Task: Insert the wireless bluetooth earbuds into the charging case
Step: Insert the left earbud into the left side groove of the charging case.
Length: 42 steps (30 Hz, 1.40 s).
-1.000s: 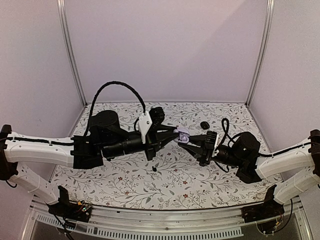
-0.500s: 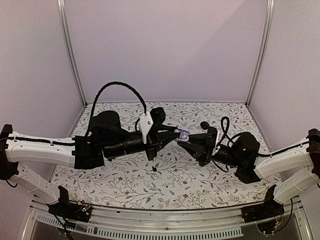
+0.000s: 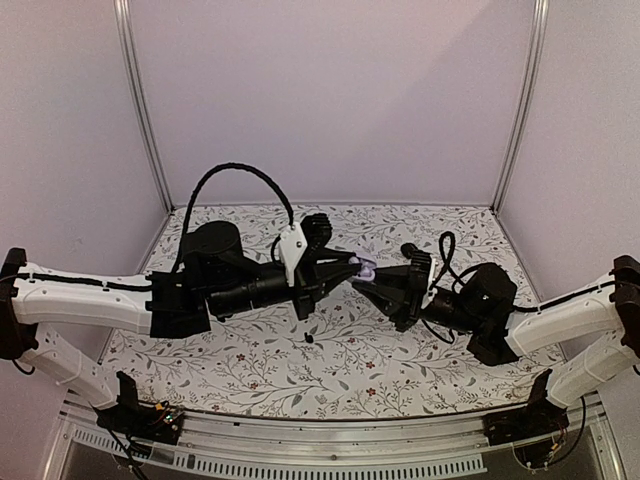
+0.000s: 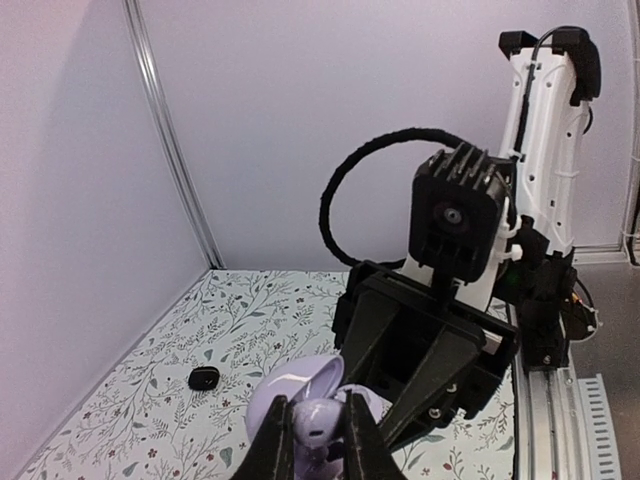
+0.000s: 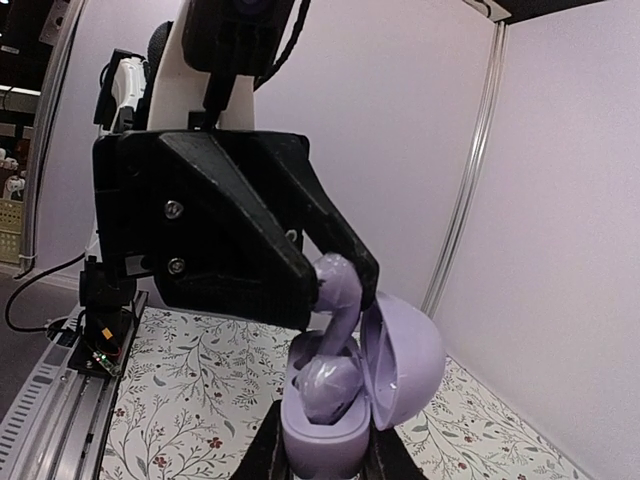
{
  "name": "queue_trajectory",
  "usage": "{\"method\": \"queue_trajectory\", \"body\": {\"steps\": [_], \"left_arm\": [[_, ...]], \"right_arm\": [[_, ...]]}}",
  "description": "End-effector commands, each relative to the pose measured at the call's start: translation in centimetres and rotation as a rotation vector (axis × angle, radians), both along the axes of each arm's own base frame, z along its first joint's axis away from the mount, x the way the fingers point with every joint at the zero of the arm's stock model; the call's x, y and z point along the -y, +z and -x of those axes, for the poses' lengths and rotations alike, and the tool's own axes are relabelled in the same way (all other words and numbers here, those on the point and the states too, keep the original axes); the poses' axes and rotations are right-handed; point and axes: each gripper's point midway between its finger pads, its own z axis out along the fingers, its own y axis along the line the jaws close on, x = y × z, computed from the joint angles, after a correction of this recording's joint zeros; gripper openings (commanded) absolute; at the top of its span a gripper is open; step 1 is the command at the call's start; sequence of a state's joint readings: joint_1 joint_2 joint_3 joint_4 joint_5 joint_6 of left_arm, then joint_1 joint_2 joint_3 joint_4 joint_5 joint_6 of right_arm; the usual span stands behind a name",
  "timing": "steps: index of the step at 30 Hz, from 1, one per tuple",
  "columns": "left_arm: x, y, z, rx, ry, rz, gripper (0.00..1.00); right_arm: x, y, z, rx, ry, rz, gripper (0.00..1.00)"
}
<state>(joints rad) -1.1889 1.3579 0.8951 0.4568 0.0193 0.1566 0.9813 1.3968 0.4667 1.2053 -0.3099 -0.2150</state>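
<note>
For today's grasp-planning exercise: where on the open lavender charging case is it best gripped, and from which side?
Probably grip the charging case by its base, pinched across its sides from below, as the right gripper does. The lid stands open upward and the left gripper holds an earbud at the top, so that side must stay free.

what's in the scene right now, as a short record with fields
left gripper: shut on a lavender earbud
right gripper: shut on the charging case, held up off the cloth
case lid: open
earbud position: lower end down in the case, stem up; fully seated or not, cannot tell
patterned cloth: small black object lying on it, apart from both grippers
</note>
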Motion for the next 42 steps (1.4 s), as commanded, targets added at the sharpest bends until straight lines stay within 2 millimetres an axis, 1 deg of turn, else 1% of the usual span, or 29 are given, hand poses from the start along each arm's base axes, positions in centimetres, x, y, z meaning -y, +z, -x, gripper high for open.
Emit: {"method": "queue_trajectory", "body": {"steps": [1, 10, 15, 20, 25, 27, 29, 34, 42], "left_arm": [[0.6, -0.3, 0.4, -0.011, -0.032, -0.008, 0.0], [0.4, -0.3, 0.4, -0.027, -0.027, 0.0, 0.0], [0.4, -1.0, 0.1, -0.039, -0.011, -0.016, 0.0], [0.2, -1.7, -0.4, -0.04, 0.017, -0.053, 0.04], [0.3, -2.1, -0.5, -0.031, 0.018, -0.083, 0.11], [0.1, -2.2, -1.2, -0.022, 0.061, -0.102, 0.13], [-0.1, -2.1, -1.8, -0.018, 0.09, -0.109, 0.18], [-0.2, -2.0, -2.1, -0.015, 0.099, -0.112, 0.24], [-0.1, -1.7, -2.2, -0.002, 0.103, -0.116, 0.26]], "right_arm": [[-0.1, 2.8, 0.0, 0.023, -0.001, -0.089, 0.0], [0.3, 3.3, -0.2, -0.001, -0.011, -0.126, 0.0], [0.5, 3.6, 0.2, 0.003, 0.011, -0.141, 0.0], [0.6, 4.0, 0.7, 0.014, 0.032, -0.15, 0.0], [0.4, 4.1, 1.0, 0.015, 0.052, -0.147, 0.0], [0.4, 4.1, 1.1, 0.013, 0.061, -0.147, 0.0], [0.4, 4.2, 1.2, 0.009, 0.066, -0.149, 0.0], [0.3, 4.1, 1.3, 0.0, 0.075, -0.147, 0.0], [-0.3, 3.4, 1.2, -0.041, 0.1, -0.135, 0.0]]}}
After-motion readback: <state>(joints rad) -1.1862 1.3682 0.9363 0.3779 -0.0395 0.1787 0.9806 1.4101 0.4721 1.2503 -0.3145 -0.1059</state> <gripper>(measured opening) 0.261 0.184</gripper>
